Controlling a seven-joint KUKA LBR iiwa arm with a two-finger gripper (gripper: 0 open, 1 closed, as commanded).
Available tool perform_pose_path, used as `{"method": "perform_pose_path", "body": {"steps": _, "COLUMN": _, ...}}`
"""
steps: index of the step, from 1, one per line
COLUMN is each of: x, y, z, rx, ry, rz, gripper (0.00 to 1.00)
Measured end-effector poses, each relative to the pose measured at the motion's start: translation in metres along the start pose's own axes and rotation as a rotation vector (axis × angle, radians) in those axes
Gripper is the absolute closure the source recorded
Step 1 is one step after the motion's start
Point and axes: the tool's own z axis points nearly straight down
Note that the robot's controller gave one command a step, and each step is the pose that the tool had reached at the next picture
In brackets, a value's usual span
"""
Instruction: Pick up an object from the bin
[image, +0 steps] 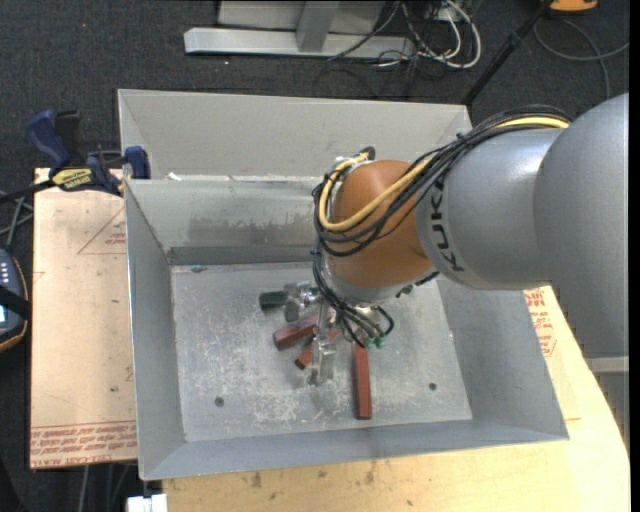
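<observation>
Grey bin (220, 380) holds a red-brown stick (361, 385) and small scraps (292, 336).

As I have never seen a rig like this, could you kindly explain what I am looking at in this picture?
The single camera looks down into a grey metal bin from above and a little to one side. The big grey shape coming in from the picture's right is a robot arm. The orange cover and the cables at its end are parts of the robot. Under that cover sits its gripper, low over the middle of the bin's floor. A few small loose things lie around it. A dark grey piece is up and to the picture's left, a short reddish-brown block lies close beside the gripper, and a long reddish-brown bar lies toward the picture's right. From this angle I cannot tell whether the gripper holds anything.
</observation>
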Motion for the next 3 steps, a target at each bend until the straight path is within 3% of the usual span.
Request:
{"method": "perform_pose_path", "body": {"steps": 1, "x": -0.045, "y": -0.022, "z": 0.030, "rx": -0.001, "ry": -0.010, "rz": 0.042, "gripper": 1.00}}
{"method": "perform_pose_path", "body": {"steps": 2, "x": -0.045, "y": -0.022, "z": 0.030, "rx": -0.001, "ry": -0.010, "rz": 0.042, "gripper": 1.00}}
{"method": "perform_pose_path", "body": {"steps": 3, "x": -0.050, "y": -0.044, "z": -0.122, "rx": 0.001, "ry": -0.006, "rz": 0.072, "gripper": 1.00}}
